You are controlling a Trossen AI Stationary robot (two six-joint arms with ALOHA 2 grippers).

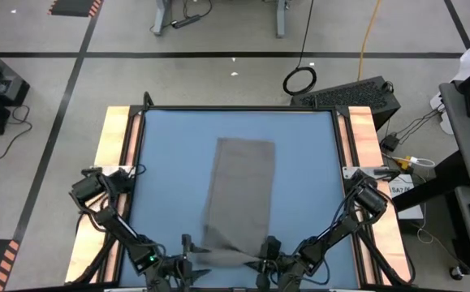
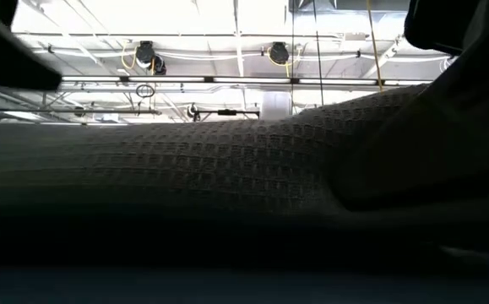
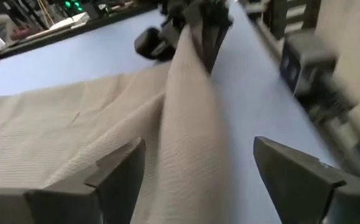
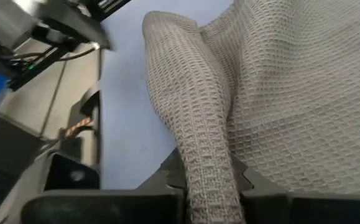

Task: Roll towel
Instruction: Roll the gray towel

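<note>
Blue table (image 1: 170, 162) bare either side of towel (image 1: 240, 191), towel's raised near fold between both claws

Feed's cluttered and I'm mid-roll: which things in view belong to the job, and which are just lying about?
Job:
- towel, near edge lifted
- right tool, shut on the towel
- left tool, open around the fold
- blue table

Lying about:
- coiled cable on the floor
- yellow cord
- black case
</note>
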